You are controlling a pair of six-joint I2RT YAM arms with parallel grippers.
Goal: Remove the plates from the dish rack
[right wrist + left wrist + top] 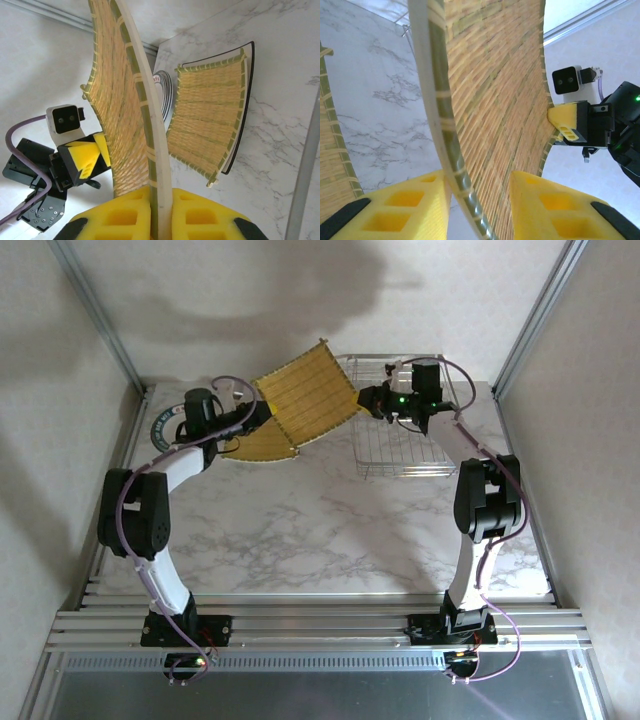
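A mustard-yellow square plate (305, 395) hangs tilted in the air between both grippers, left of the dish rack (400, 445). My right gripper (368, 400) is shut on its right edge; in the right wrist view the rim (161, 150) is pinched between the fingers (161, 197). My left gripper (255, 418) is part open around the opposite edge. In the left wrist view its jaws (477, 185) straddle the plate (490, 75), one finger against the rim. A second yellow plate (262, 445) lies on the table below, beside a teal-rimmed round plate (160, 428).
The silver wire rack stands at the back right of the marble table (320, 530). Grey frame posts (100, 320) rise at the back corners. The round plate beside the lying yellow plate (210, 120) sits close to the left wall.
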